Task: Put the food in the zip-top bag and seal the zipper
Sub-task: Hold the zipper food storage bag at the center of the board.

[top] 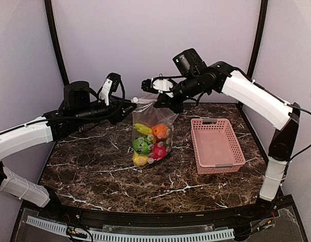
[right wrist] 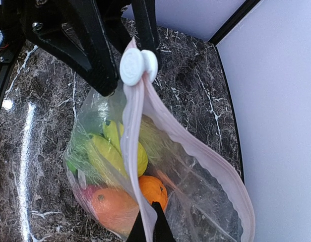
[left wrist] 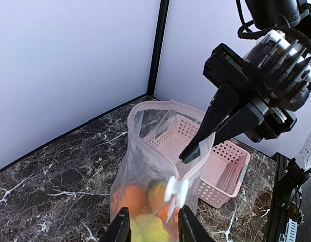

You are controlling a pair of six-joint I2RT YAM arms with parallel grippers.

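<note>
The zip-top bag (top: 151, 132) hangs upright over the table's middle with the food inside: an orange (right wrist: 153, 188), a yellow banana (right wrist: 108, 151), and green (top: 141, 145), red (top: 158, 152) and yellow pieces. My right gripper (right wrist: 149, 223) is shut on the zipper strip (right wrist: 132, 146) at the bag's right end and holds it up. The mouth gapes beyond that strip. The white slider (right wrist: 138, 65) sits at the other end. My left gripper (left wrist: 153, 216) straddles the slider (left wrist: 176, 190), its fingers (left wrist: 121, 229) apart on either side and not touching it.
A pink slatted basket (top: 214, 121) stands to the right of the bag with nothing in it. Dark marbled table (top: 95, 171) runs all round. Pale walls and black frame posts close off the back.
</note>
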